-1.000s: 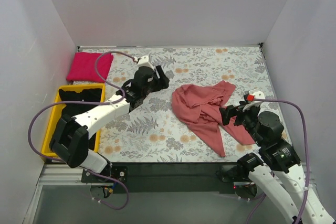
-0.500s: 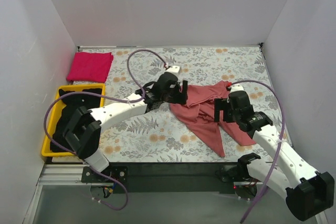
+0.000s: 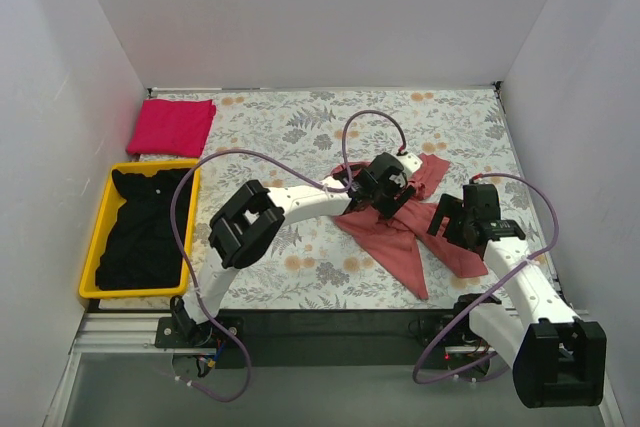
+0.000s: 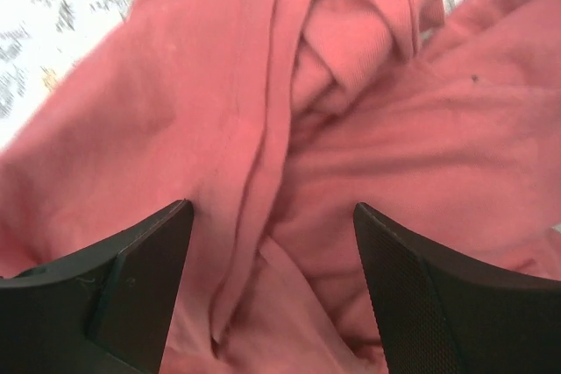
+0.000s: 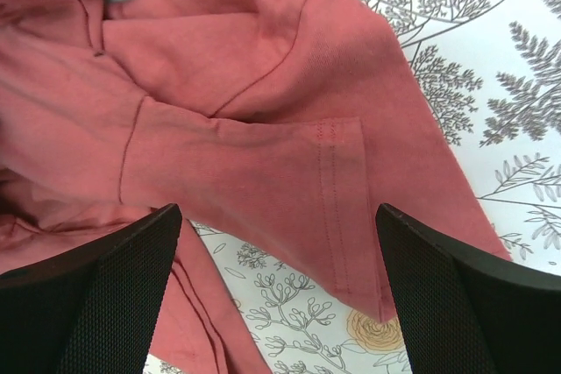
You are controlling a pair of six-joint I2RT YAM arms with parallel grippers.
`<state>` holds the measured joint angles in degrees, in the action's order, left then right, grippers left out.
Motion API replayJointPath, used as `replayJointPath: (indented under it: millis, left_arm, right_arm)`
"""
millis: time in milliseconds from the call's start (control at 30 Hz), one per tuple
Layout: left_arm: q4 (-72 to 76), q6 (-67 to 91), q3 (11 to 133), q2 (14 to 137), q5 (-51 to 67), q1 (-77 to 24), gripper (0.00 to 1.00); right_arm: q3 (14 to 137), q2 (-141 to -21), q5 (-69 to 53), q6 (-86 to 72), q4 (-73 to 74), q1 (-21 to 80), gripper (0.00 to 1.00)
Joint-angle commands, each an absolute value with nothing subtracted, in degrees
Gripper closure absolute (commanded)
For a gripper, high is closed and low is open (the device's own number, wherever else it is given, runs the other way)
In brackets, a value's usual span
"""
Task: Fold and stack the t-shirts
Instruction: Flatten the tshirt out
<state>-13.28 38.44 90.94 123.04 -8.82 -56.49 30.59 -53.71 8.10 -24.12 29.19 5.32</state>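
Observation:
A dusty salmon-red t-shirt lies crumpled on the floral table, right of centre. My left gripper reaches across to its upper middle. In the left wrist view that gripper is open, both fingers straddling a bunched fold of the salmon cloth without clamping it. My right gripper hovers at the shirt's right side. It stands wide open just above a stitched sleeve hem. A magenta-pink t-shirt rests folded at the back left corner. Black t-shirts fill the bin.
The yellow plastic bin sits along the left edge of the table. White walls close in the left, back and right sides. Floral tablecloth shows between the magenta shirt and the salmon one. A purple cable loops above the left arm.
My left arm swung from the back left across to the salmon shirt, its jaws widening on the way. My right arm lowered to the shirt's right sleeve, jaws still wide.

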Motion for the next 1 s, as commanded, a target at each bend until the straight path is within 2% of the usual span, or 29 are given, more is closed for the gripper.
replayJointPath:
  millis: [0,233,367,467,500,533,633,767,967]
  left_arm:
    - [-10.5,30.6,96.1,123.2,-12.7,-56.6,0.27]
    - [-7.6,27.8,97.0,126.7,-18.9,-56.7,0.29]
    - [-6.7,26.9,97.5,128.2,-20.6,-56.6,0.35]
    - [-6.2,27.0,97.8,129.0,-22.8,-56.3,0.56]
    - [-6.1,27.2,97.6,128.8,-23.4,-55.5,0.69]
    - [-6.4,28.5,97.6,128.5,-23.6,-54.9,0.78]
    - [-6.5,31.4,94.6,124.8,-25.9,-52.0,1.0]
    - [-10.3,38.6,91.1,116.5,-25.6,-46.7,1.0]
    - [-16.7,48.7,80.0,100.6,-15.3,-38.8,1.0]
  right_arm:
    - [29.2,-54.3,5.5,-26.5,25.6,4.1,0.02]
    - [27.0,-55.9,5.0,-26.7,22.9,3.4,0.03]
    - [25.4,-56.7,4.7,-27.2,21.3,3.0,0.04]
    - [24.3,-58.0,4.2,-27.3,19.9,2.4,0.04]
    - [24.1,-58.8,4.0,-27.4,19.6,2.1,0.04]
    - [23.8,-59.2,3.8,-27.5,19.3,1.9,0.05]
    - [23.1,-59.9,3.0,-27.9,18.2,0.8,0.06]
    - [23.2,-59.5,3.8,-28.1,17.8,0.6,0.07]
    - [25.5,-61.1,3.8,-27.9,16.7,0.6,0.09]
